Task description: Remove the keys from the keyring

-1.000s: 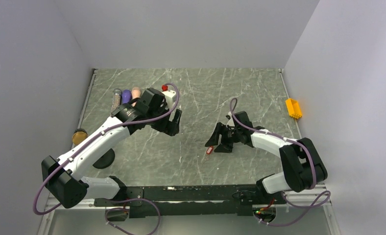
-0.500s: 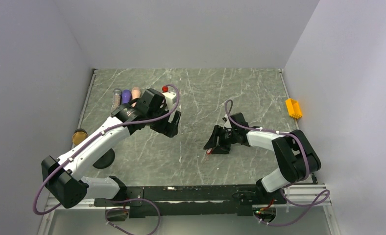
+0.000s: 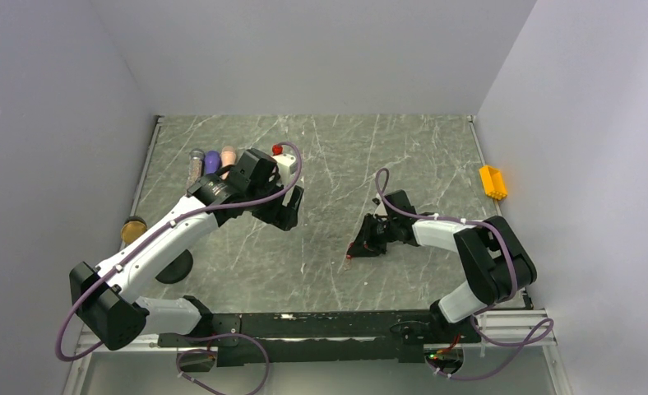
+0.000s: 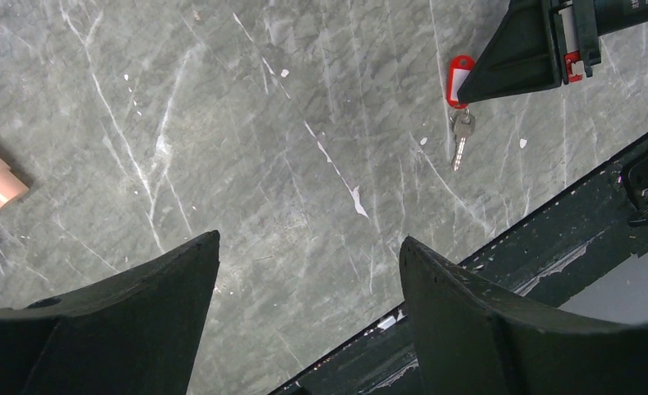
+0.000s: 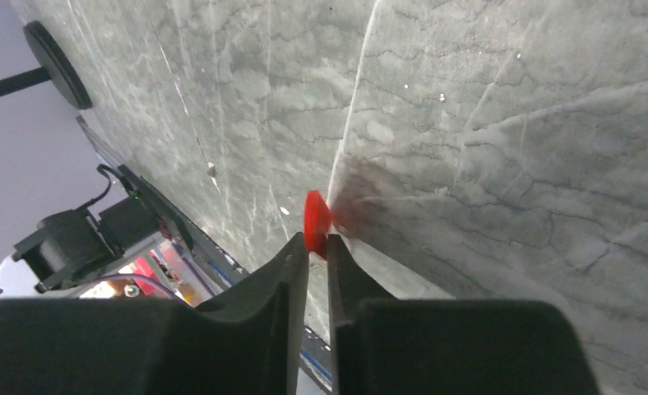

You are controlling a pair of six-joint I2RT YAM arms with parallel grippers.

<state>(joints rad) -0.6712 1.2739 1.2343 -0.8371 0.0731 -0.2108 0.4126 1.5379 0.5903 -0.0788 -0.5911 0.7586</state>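
Note:
The keyring's red tag (image 4: 459,78) lies on the marble tabletop right of centre, with a small silver key (image 4: 462,141) trailing from its ring toward the front rail. My right gripper (image 5: 318,244) is down at table level, its jaws shut on the edge of the red tag (image 5: 316,222). In the top view the tag (image 3: 350,256) just shows at that gripper's tip (image 3: 358,247). My left gripper (image 4: 308,243) hovers open above bare table to the left (image 3: 284,216), well apart from the keyring and with nothing between its fingers.
Several capped tubes (image 3: 211,161) lie at the back left behind the left arm. A yellow-orange box (image 3: 492,182) sits at the right edge. A gold-topped round object (image 3: 133,228) and a black disc (image 3: 175,267) are at the left. The black front rail (image 4: 551,239) runs close by the key.
The right gripper's jaws have closed onto the red tag, and that arm has drawn in slightly toward the tag. The left arm has stayed put with its jaws wide.

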